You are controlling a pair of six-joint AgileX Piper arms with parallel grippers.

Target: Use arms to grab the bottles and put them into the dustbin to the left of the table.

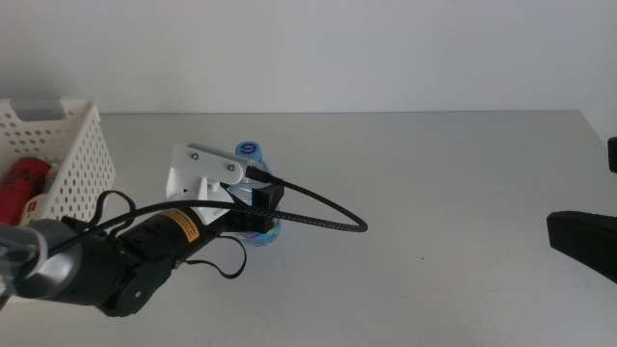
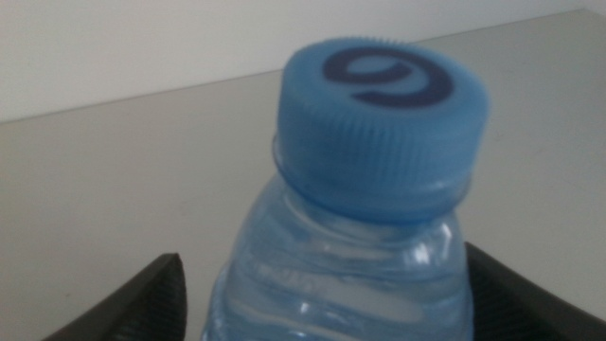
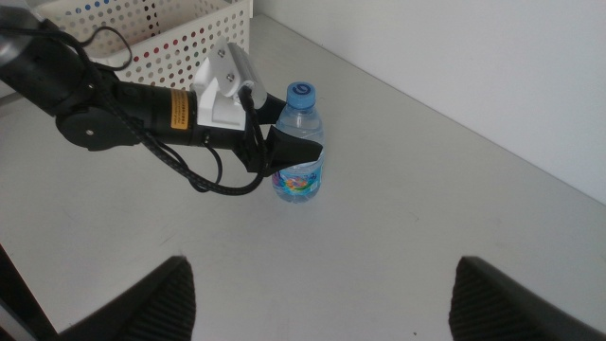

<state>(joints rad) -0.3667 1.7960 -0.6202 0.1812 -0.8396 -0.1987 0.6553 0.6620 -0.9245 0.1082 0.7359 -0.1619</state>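
The water bottle [image 1: 256,193] is small and clear, ribbed, with a blue cap bearing a dark swirl and a colourful label low on its body. It stands upright near the middle of the table [image 1: 434,193], somewhat toward the left edge. One bottle shows on the tabletop. The left gripper [image 1: 258,214] has its jaws apart on either side of the bottle; contact is hard to judge. The white dustbin [image 1: 67,154] sits at the far-left corner, cut off, with something red [image 1: 24,183] inside. The right gripper [image 3: 317,294] waits near the right edge, jaws wide apart.
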